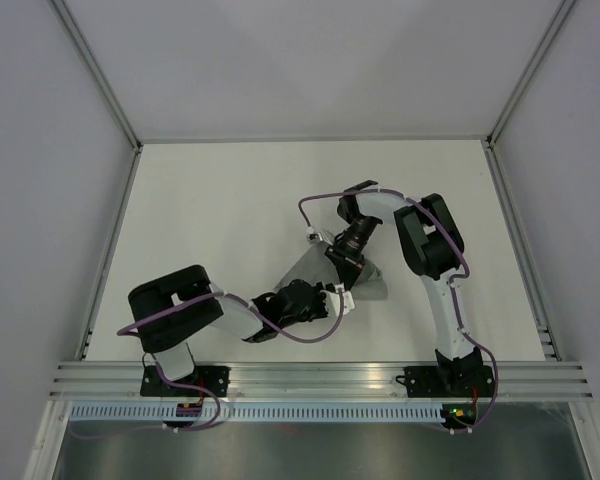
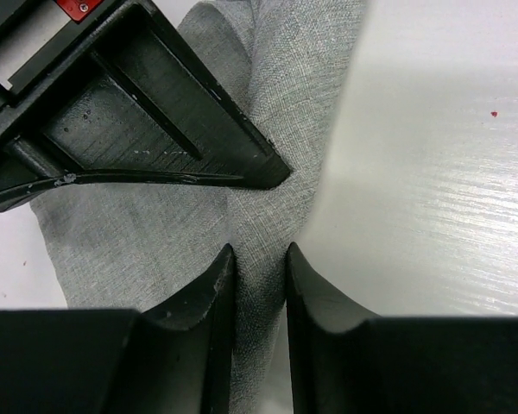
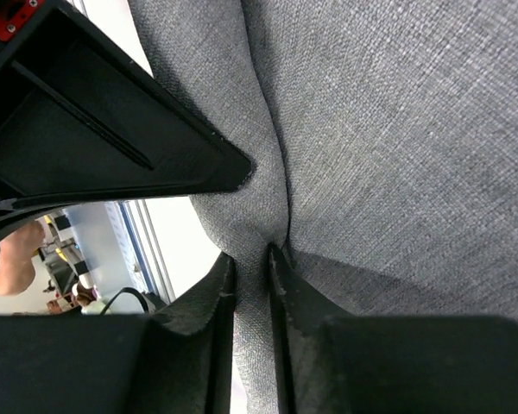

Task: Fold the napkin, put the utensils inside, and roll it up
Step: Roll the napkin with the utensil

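Observation:
The grey napkin [image 1: 308,268] is bunched and lifted in the middle of the white table, held between both arms. My left gripper [image 2: 257,250] is shut on a narrow fold of the napkin [image 2: 268,129], and cloth fills the gap between its fingers. My right gripper [image 3: 250,252] is shut on another pinched fold of the napkin [image 3: 397,138], which hangs as a broad sheet to its right. In the top view the left gripper [image 1: 332,300] and right gripper [image 1: 345,283] sit almost touching. Each wrist view shows the other gripper's black finger close by at upper left. The utensils are out of view.
The white table [image 1: 220,220] is boxed in by pale walls at the back and sides. An aluminium rail [image 1: 320,378] runs along the near edge, where the two arm bases are bolted. A tiny red speck [image 2: 494,113] marks the tabletop.

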`<state>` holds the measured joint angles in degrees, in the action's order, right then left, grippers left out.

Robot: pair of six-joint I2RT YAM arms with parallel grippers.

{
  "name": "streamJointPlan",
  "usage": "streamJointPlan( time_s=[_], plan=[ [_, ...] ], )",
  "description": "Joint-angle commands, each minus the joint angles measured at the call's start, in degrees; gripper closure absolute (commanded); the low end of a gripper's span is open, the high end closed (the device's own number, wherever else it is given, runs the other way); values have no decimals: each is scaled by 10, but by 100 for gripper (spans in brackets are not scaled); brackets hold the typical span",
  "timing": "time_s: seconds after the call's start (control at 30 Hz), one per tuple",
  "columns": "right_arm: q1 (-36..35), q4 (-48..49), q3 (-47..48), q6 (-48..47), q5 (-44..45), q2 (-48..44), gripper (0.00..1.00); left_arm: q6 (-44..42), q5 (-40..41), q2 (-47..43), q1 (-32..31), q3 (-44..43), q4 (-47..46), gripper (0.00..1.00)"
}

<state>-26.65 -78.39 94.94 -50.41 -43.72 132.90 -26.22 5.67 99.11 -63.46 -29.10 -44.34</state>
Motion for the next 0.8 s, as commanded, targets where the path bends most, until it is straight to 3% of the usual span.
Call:
streamJointPlan(
  time_s=[0.0, 0.2, 0.37, 0.57, 0.77],
  plan=[
    [9, 126, -23, -31, 102, -7, 75, 37, -68, 6, 24, -14, 77, 96],
    [39, 110, -17, -29, 15, -78, 58, 84, -166, 11, 65, -29, 114, 98],
    [83, 126, -18, 3, -57, -158, 57, 117, -237, 18, 96, -52, 146, 98],
    [185, 260, -92, 88, -120, -265, 56, 158, -303, 21, 136, -66, 163, 98],
    [231, 371, -235, 63, -97, -398, 55, 201, -383, 56, 172, -98, 189, 98]
  ],
)
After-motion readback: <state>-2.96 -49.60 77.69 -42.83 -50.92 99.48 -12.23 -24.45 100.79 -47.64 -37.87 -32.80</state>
